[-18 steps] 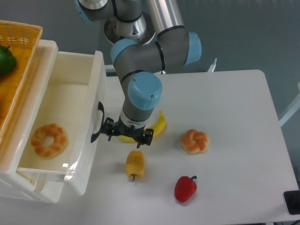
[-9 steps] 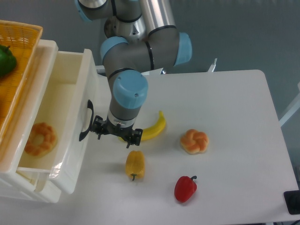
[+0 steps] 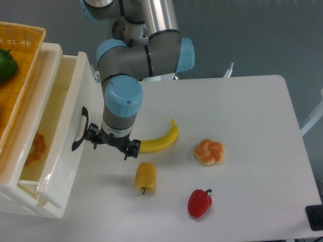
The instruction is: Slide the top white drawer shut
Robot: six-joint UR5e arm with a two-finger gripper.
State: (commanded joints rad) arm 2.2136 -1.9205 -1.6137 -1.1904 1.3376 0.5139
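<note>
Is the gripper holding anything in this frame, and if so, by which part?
Nothing is visibly held. The gripper sits right against the front of the top drawer, beside its black handle, apparently pushing; its fingers are open.

The end effector [image 3: 112,143] points away from me, and its jaws stand apart. Over at nine o'clock the top white drawer [image 3: 68,146] swallows most of the pastry [image 3: 35,148] inside; only an orange smear shows through the open top. The orange woven basket [image 3: 20,75] runs off the left edge, and the green vegetable [image 3: 6,64] in it is cut there too. At twelve o'clock the arm [image 3: 146,35] leaves the top edge. At five o'clock a dark object [image 3: 315,218] is clipped by the corner, too little to name
</note>
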